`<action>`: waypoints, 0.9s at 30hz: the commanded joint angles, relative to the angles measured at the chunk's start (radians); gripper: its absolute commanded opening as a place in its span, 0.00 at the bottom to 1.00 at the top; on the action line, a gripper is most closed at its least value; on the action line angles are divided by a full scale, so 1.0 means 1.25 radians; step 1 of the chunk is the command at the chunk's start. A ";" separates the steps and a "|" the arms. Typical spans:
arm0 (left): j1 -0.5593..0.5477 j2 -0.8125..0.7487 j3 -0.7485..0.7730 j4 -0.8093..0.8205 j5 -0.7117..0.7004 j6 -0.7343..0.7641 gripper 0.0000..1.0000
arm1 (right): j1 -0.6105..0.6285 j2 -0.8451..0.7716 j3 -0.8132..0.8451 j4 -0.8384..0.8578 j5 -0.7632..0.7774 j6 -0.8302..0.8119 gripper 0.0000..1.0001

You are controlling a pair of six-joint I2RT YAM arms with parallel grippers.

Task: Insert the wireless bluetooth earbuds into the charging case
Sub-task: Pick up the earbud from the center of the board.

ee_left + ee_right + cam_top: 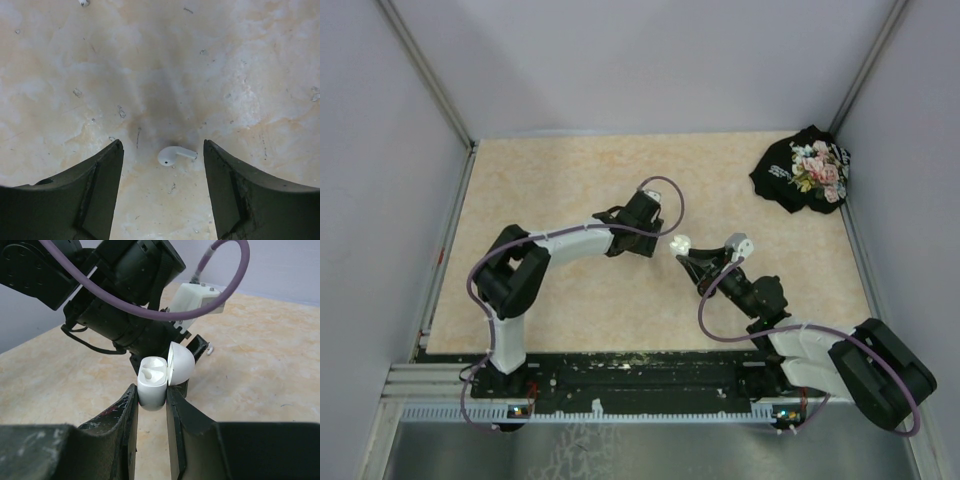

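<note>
One white earbud (pixel 175 155) lies loose on the beige table, stem pointing right. My left gripper (pixel 163 144) hangs straight above it, open, its two dark fingers (pixel 107 175) standing either side of the earbud without touching it. Another earbud (pixel 209 347) shows as a small white bit beside the left arm in the right wrist view. My right gripper (pixel 152 392) is shut on the white charging case (pixel 151 380), held upright with its lid (pixel 181 362) swung open to the right. No earbud sits inside the case. From above, the case (pixel 681 243) is just right of the left gripper (pixel 645 240).
A black cloth with a flower print (pixel 803 170) lies at the back right corner. Metal frame rails (pixel 450 230) run along both sides of the table. The left arm's wrist (pixel 125 300) fills the space just behind the held case.
</note>
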State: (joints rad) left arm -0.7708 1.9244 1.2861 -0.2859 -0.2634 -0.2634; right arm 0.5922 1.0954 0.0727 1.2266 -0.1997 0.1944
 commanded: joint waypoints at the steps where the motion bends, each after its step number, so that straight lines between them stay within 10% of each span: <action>1: -0.003 0.029 0.032 -0.045 -0.039 0.023 0.71 | -0.005 -0.007 0.024 0.042 -0.006 0.003 0.00; 27: -0.002 -0.085 -0.077 -0.073 -0.052 0.032 0.58 | -0.005 -0.002 0.027 0.047 -0.019 0.008 0.00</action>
State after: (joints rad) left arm -0.7765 1.8660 1.1862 -0.3763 -0.3573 -0.2535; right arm 0.5922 1.0958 0.0731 1.2263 -0.2085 0.1944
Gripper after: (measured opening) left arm 0.592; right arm 0.247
